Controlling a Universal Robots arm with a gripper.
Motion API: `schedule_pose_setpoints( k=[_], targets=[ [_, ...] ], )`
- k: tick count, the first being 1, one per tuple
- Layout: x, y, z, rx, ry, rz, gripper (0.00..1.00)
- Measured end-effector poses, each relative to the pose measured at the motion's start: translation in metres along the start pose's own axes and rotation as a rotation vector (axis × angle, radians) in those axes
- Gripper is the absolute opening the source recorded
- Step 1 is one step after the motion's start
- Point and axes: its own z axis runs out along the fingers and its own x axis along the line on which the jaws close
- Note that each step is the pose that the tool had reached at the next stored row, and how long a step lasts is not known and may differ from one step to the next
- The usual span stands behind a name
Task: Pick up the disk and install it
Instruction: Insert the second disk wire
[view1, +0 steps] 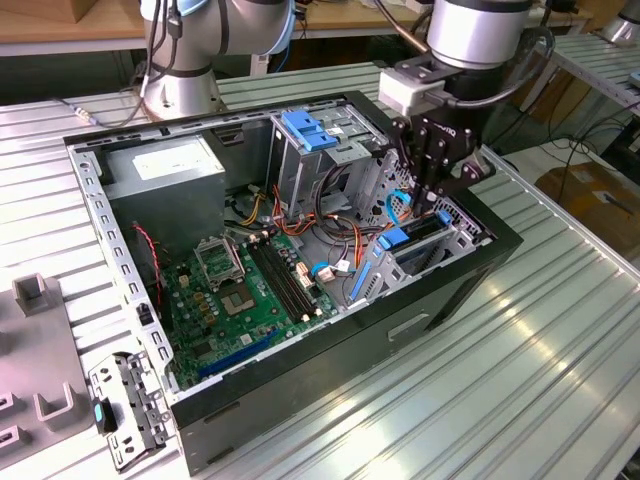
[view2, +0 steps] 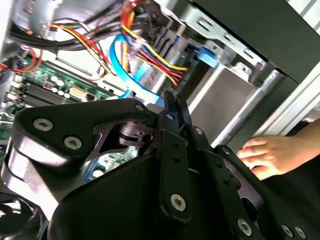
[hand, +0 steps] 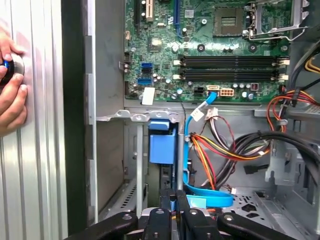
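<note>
Keeps to plain facts on print: a white sticker on the power supply (view1: 165, 165), too small to read; white marks on the motherboard (view1: 240, 300) likewise not readable

Holds the gripper (view1: 437, 205) low inside the open case (view1: 330, 370), just above the drive bay (view1: 440, 250) at the corner on the exterior view's right. Shows the fingers pressed together in both wrist views, gripper (hand: 172, 200) and gripper (view2: 170, 100), pinching nothing that can be made out

Finds the disk (view1: 392, 240) sitting in that bay, directly under the gripper, with the blue ends of its carrier and the dark body between them visible; in the first wrist view one blue end of the disk (hand: 162, 142) between the grey bay walls

Close beside the bay, a flat blue cable (hand: 200, 192) curving near the fingertips, and a bundle of wires (hand: 215, 150) in orange, yellow and red crossing the case floor. Further back, a grey cage with a blue latch (view1: 310, 130). Outside the case, on the ribbed table (view1: 480, 400), a metal bracket (view1: 125, 400). Also a hand (hand: 10, 95) resting on the table next to the case wall, around a small round object
</note>
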Motion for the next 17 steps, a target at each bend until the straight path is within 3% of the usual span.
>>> schedule_pose_setpoints(
  k=[5,13,17],
  targets=[
    [0.0039,0.0003,0.0029,-0.0020,-0.0001,0.000,0.16],
    [-0.0031,0.0006,0.0073,-0.0043,0.0035,0.005,0.16],
    [-0.0036,-0.0001,0.0093,-0.0106,0.0086,0.043,0.16]
  ],
)
